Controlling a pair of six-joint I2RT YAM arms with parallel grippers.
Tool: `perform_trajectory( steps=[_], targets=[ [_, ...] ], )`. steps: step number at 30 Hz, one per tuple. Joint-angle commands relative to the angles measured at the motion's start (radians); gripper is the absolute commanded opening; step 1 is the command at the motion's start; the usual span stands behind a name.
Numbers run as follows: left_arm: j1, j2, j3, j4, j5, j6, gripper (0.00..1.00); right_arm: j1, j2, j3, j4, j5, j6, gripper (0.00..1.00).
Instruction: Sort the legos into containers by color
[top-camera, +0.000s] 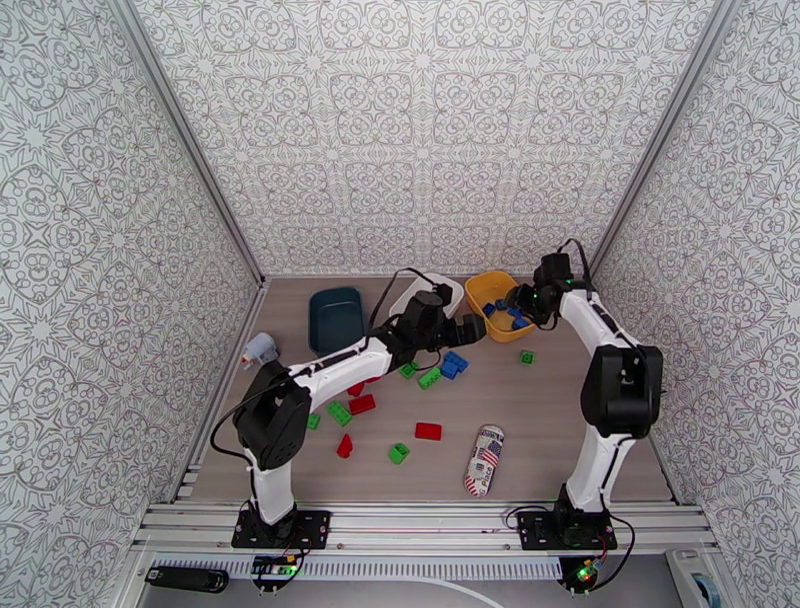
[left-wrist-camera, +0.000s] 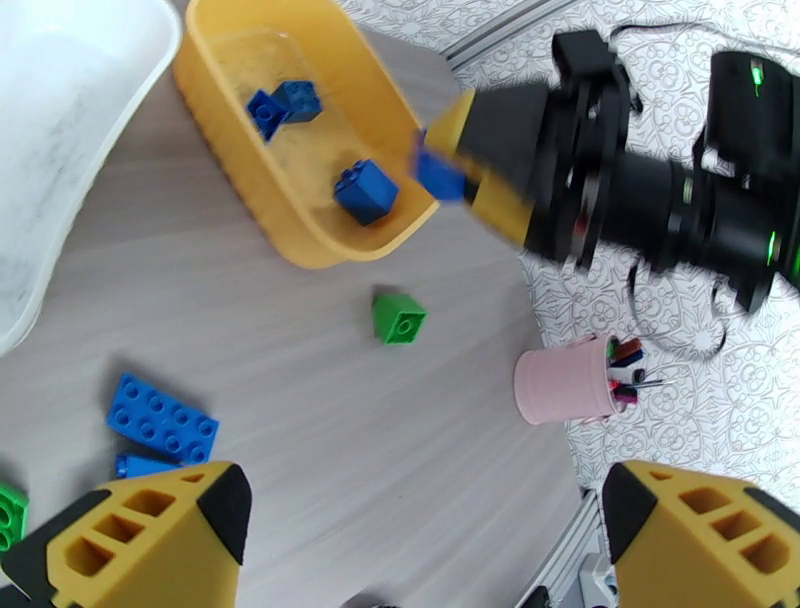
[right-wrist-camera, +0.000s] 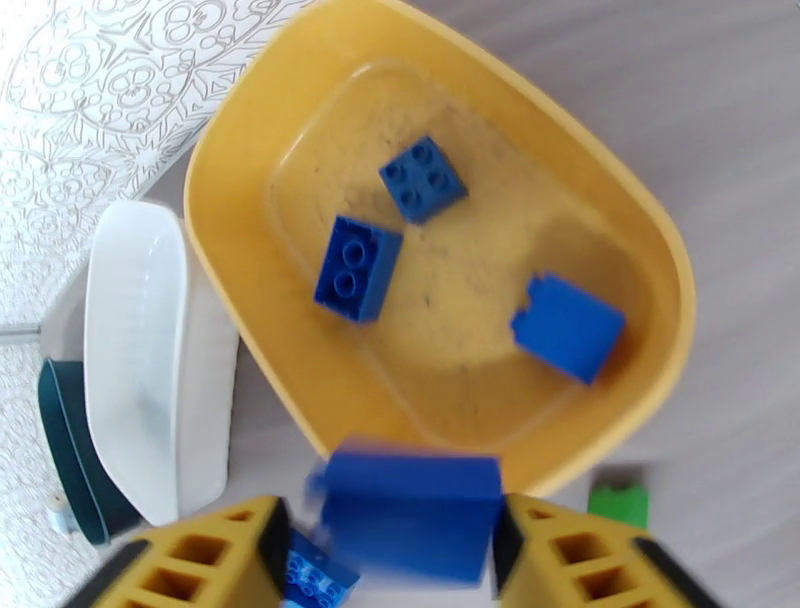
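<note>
Right tool (right-wrist-camera: 390, 548) at yellow bin's (right-wrist-camera: 225, 240) right rim, blue brick (right-wrist-camera: 410, 510) between jaws, grip unclear: drop it further inside; left tool (left-wrist-camera: 420, 530) gaping, empty.

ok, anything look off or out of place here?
The printed can lies on its side at the near middle of the table, among loose bricks. A blue brick between the jaws of the right gripper, over the rim of the yellow bin, is blurred; gripped or dropping, I can't tell. Nothing else stands out.
</note>
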Motion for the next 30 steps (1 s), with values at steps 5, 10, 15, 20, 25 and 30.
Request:
perform_trajectory(
  steps=[5, 10, 15, 20, 25, 30],
  targets=[
    [0.008, -0.210, -0.237, 0.038, -0.111, 0.015, 0.99, 0.013, -0.030, 0.026, -0.074, -0.019, -0.013, 0.68],
    [0.013, -0.357, -0.390, 0.014, -0.215, 0.022, 0.99, 0.088, -0.109, -0.057, -0.072, -0.005, -0.067, 0.67],
    [0.028, -0.499, -0.522, -0.009, -0.296, 0.002, 0.99, 0.206, -0.147, -0.149, -0.074, 0.046, -0.102, 0.67],
    [0.042, -0.604, -0.617, -0.038, -0.341, -0.026, 0.99, 0.326, -0.144, -0.225, -0.060, 0.085, -0.098, 0.65],
    [0.043, -0.663, -0.693, -0.053, -0.354, -0.067, 0.99, 0.410, -0.153, -0.304, -0.027, 0.099, -0.068, 0.67],
    [0.020, -0.732, -0.769, -0.074, -0.392, -0.107, 0.99, 0.464, -0.168, -0.400, 0.047, 0.089, -0.009, 0.70]
  ],
)
